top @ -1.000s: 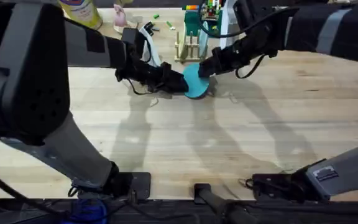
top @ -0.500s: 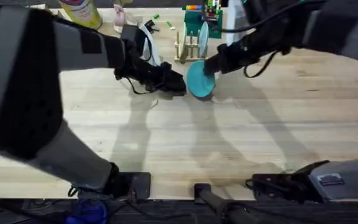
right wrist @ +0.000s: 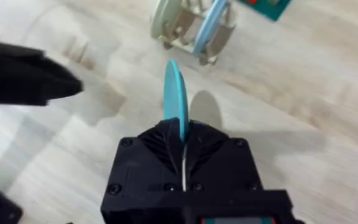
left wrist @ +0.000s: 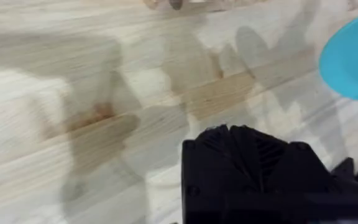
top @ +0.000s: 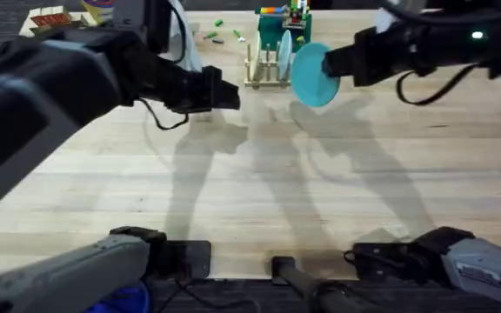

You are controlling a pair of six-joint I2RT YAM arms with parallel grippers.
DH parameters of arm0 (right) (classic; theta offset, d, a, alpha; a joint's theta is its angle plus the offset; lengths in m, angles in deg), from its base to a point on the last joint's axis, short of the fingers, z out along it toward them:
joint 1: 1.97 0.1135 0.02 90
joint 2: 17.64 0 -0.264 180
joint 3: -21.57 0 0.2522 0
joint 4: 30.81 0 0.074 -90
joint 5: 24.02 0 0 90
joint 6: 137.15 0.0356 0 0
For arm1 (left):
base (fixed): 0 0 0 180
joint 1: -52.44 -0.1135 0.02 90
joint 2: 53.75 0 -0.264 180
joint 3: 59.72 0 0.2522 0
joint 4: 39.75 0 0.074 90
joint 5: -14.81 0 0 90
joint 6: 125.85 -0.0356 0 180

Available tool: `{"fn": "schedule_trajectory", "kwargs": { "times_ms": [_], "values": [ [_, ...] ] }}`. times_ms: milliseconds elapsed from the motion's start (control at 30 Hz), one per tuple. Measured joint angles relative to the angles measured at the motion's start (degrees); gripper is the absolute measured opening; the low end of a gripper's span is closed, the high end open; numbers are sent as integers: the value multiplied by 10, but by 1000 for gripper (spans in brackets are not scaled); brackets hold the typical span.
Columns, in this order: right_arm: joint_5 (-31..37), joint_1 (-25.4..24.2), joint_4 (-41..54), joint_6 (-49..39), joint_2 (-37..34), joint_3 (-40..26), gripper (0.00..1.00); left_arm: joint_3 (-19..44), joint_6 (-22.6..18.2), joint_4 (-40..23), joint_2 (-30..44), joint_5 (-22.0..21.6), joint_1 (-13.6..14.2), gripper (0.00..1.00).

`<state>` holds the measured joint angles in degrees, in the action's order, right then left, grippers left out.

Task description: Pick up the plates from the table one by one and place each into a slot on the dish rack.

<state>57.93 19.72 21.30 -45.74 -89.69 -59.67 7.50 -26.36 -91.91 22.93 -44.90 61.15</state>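
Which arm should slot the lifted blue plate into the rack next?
Right. Its claw is shut on the light sky-blue round plastic plate, held on edge just beside the small pale wooden dowel rack. The left claw is empty and sits to the left of the rack.

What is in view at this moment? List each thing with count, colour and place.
Plate: one, light blue, held on edge above the table beside the rack.
Plates in rack: two, one pale green and one light blue, upright in slots.
Dish rack: one, pale wood, far middle of the table.
Box: one, teal-green, behind the rack.
Table: one, pale wood.
Left claw: black, empty, left of the rack.
Right claw: black, gripping the plate.
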Motion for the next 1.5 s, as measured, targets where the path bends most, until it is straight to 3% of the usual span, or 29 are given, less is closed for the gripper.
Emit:
{"fn": "schedule_trajectory", "kwargs": {
  "times_ms": [167,433,767,800,833,1000,1067,1333,1500],
  "values": [
    [50,0,14,-1,30,-7,31,0,0,-25,-71,-48,0,38],
    [114,0,64,-2,30,-81,31,0,0,-48,-157,-105,0,38],
    [132,0,96,-2,30,-132,31,0,0,-54,-207,-126,0,41],
    [132,0,98,-2,30,-132,31,0,0,-56,-207,-129,0,95],
    [132,0,101,-2,30,-132,31,0,-1,-57,-207,-131,0,222],
    [132,0,103,-2,26,-132,31,0,2,-59,-207,-135,0,948],
    [132,0,103,-2,20,-132,31,0,1,-60,-207,-136,0,992],
    [133,1,108,14,-17,-141,30,0,1,-61,-207,-136,0,995],
    [134,27,134,22,-67,-215,29,0,1,-61,-207,-136,0,995]
  ]
}}
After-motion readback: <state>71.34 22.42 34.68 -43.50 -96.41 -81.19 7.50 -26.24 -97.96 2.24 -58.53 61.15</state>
